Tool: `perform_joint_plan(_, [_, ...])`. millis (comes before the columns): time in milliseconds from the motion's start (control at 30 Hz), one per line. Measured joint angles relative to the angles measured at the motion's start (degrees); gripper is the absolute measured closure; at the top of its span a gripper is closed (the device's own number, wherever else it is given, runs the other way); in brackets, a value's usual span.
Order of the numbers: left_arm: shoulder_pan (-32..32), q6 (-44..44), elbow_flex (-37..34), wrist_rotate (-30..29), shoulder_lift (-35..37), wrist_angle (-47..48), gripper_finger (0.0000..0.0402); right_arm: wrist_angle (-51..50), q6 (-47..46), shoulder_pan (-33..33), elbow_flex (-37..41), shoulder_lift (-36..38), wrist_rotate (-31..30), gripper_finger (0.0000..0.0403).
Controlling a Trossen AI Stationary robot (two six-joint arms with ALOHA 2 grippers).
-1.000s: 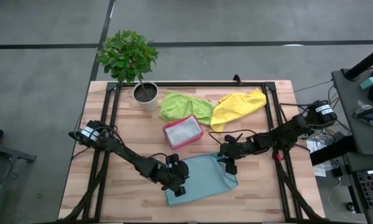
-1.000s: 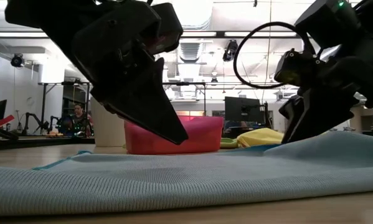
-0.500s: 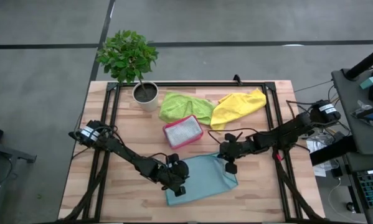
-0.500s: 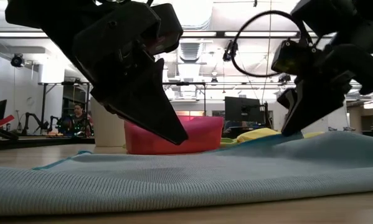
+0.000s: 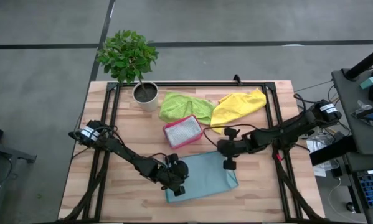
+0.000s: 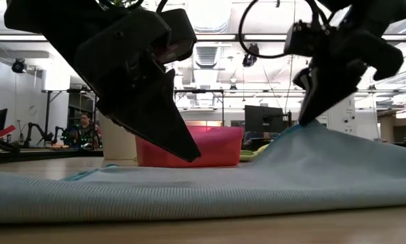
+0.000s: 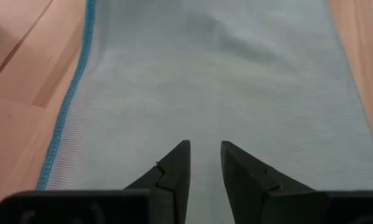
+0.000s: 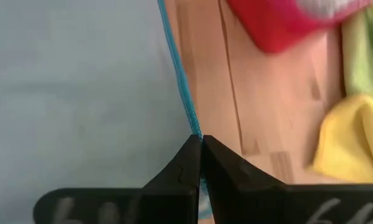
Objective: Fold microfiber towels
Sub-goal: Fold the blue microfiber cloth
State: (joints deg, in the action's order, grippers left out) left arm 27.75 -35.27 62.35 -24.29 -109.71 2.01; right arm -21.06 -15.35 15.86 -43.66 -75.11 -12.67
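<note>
While both arms reach in over the wooden table (image 5: pixel 130 140), I count three towels lying out: one teal towel (image 5: pixel 202 176), one green towel (image 5: pixel 185 106) and one yellow towel (image 5: pixel 239 106). One pink tray (image 5: pixel 182 132) sits between the teal towel and the other two, with something pale grey inside it that I cannot make out. One potted plant (image 5: pixel 136 65) stands at the far left corner of the table.

On the near side of the table the teal towel is spread out flat, apart from its far right corner, which rises off the wood. That corner is pinched in the right claw (image 8: pixel 200 144), whose two fingers are pressed tight together on the blue stitched edge. From table height the cloth slopes up from the wood to those fingertips.

Over the near left part of the same towel sits the left claw (image 7: pixel 205 152), fingers slightly parted with only a narrow gap, pointing down at the cloth. Nothing sits between them; whether the tips actually touch the fabric I cannot tell.

Farther back, the green towel and the yellow towel lie crumpled, touching each other, well away from both claws.
</note>
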Motion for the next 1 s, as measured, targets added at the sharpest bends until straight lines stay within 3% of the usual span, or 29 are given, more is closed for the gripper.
perform_joint_plan(233, [0.02, -2.81, 0.0, 3.08, 0.0, 2.76, 0.0327, 0.37, -1.91, -0.39, -0.07, 0.0, -1.18, 0.038])
perform_joint_plan(600, [0.11, -4.88, 1.08, 10.86, 3.44, 8.1, 0.0327, -5.07, -9.42, -0.26, -0.07, 2.86, -1.75, 0.0288])
perform_joint_plan(800, [0.48, -4.78, 1.07, 13.04, 7.84, 9.33, 0.0327, -5.48, -15.37, 1.69, 0.02, 3.86, 0.9, 0.0264])
perform_joint_plan(1000, [2.62, -9.3, 1.03, 14.81, 10.74, 24.8, 0.0327, -4.53, -18.84, 6.64, 0.13, 3.19, 1.01, 0.0266])
